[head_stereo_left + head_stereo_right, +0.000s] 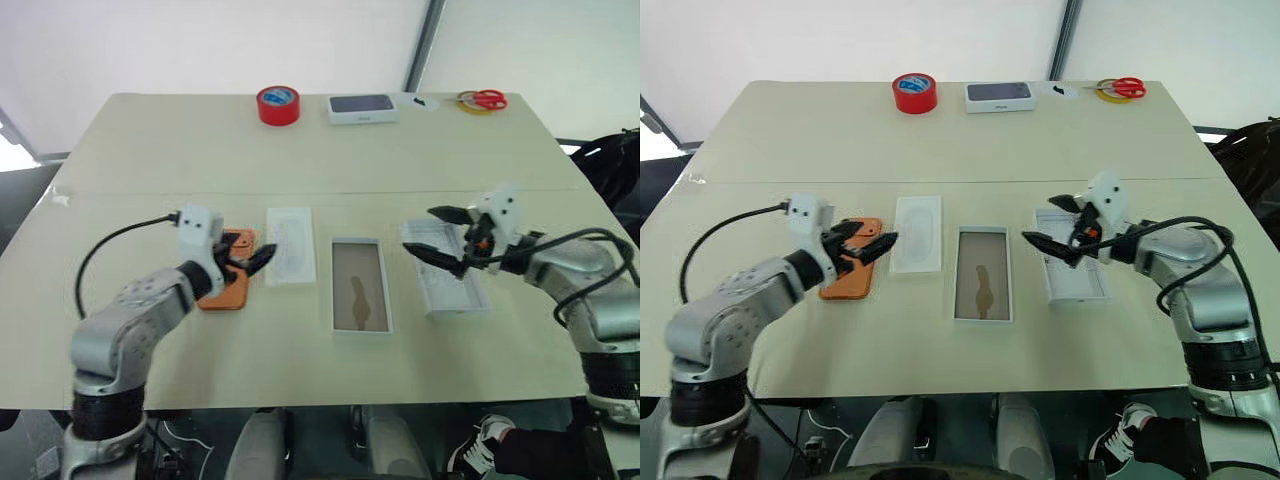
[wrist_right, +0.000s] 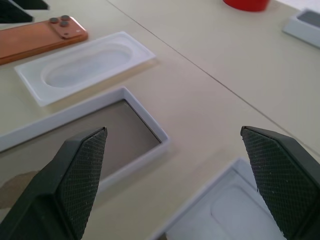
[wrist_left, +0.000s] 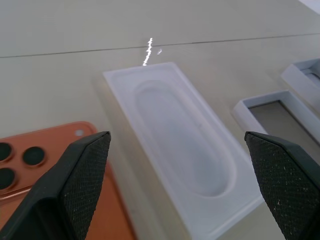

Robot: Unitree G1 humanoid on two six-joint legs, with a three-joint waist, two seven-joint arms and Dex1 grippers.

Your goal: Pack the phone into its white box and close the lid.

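On the near left of the counter (image 1: 300, 140) the phone (image 1: 228, 287) lies flat, back upward, its three-lens cluster seen in the right wrist view, with the left end effector (image 1: 252, 262) poised just over its right edge, fingers spread wide and nothing held. The phone is judged slim, rigid and moderately heavy for its size, with a smooth, probably slippery shell; because it lies flush on the counter, little edge is offered, so a pinch across the two long sides near the middle is judged safest, clear of the lenses. Just right of it a flat white card (image 1: 291, 245) with an oval outline is seen, then the white box (image 1: 360, 284) at the centre, brownish inside and empty. Further right the lid (image 1: 447, 271) rests with its pale inside upward, and the right end effector (image 1: 443, 234) hovers over its far end, likewise wide open and empty. Box and lid are judged light, stiff card, easily shoved or tipped, so the lid is best taken by its long rims. Counted: one phone, one tray, one lid, one oval card. Along the far edge are found one red tape roll (image 1: 278, 104), one white box with a dark top (image 1: 362, 108), one pair of red-handled scissors (image 1: 487, 98) lying on a pale ring, and one small white item that cannot be made out.
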